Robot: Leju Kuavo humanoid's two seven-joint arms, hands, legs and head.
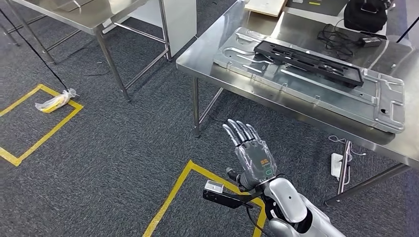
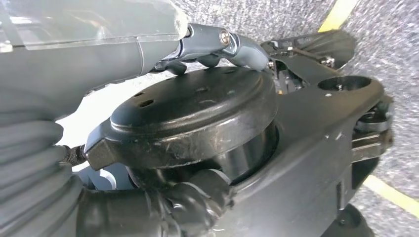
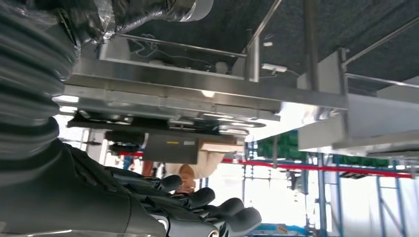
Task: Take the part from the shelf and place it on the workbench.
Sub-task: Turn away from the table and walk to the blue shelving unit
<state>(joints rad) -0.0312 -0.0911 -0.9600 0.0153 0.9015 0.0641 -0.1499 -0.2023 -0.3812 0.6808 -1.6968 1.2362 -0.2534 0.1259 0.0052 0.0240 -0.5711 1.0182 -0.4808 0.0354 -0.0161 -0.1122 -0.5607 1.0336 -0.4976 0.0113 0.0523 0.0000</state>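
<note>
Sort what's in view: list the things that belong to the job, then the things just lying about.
Job:
black part, lying on the metal plate
workbench
right hand, holding nothing

Lying about:
black bag
cables
yellow wrapped bundle on the floor
second table

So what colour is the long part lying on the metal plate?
Black, clearest in the head view.

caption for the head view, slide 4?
Right robot hand raised open near the workbench, where a black part lies on a metal plate.
</note>
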